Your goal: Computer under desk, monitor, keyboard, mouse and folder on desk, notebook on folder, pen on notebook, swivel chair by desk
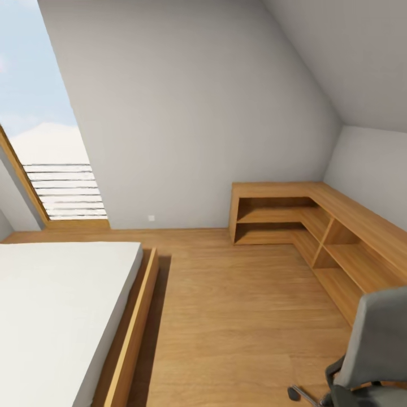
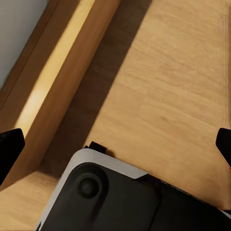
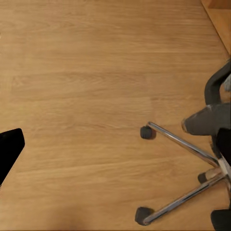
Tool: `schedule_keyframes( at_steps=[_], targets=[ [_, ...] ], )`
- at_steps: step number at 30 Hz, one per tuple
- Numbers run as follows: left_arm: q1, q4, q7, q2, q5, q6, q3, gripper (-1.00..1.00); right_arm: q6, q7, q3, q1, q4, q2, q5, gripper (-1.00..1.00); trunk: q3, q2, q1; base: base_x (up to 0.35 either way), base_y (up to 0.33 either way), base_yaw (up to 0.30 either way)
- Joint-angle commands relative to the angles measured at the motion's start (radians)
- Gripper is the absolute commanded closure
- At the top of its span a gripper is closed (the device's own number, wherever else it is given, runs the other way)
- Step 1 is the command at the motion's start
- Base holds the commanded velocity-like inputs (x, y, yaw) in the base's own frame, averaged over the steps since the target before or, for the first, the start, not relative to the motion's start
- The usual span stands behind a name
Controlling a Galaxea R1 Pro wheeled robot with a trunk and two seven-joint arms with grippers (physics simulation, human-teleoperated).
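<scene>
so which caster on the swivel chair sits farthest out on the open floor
In the right wrist view, two casters at the tips of the chrome legs, about equally far out on bare wood. The other casters sit nearer the picture's right edge, under the swivel chair.

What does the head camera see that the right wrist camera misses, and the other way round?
The head view alone takes in the room: a white bed in a wooden frame, a slanted window, grey walls and an L-shaped wooden shelf unit, plus the swivel chair's grey back. The right wrist view alone gives the chair's chrome legs and dark casters close up, with a dark fingertip of the right claw at the picture's edge. Both share the wooden floor and that same chair.
</scene>
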Motion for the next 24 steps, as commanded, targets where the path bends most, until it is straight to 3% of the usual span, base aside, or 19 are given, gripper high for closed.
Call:
schedule_keyframes(
  at_steps=[1, 24],
  targets=[
    [-0.001, 0.0, -0.002, 0.0, 0.007, -0.003, -0.001, -1.0, -0.003, -0.005, 0.009, -0.001, 0.002, 0.0, -0.002, -1.0, -0.002, -0.002, 0.001, 0.335, 0.0, 0.0],
    [-0.001, 0.011, -0.002, -0.002, 0.006, -0.002, -0.001, -1.0, 0.013, -0.006, 0.008, -0.001, 0.002, 0.0, 0.0, -1.0, -0.002, -0.002, 0.001, 0.335, 0.0, 0.0]
  ],
)
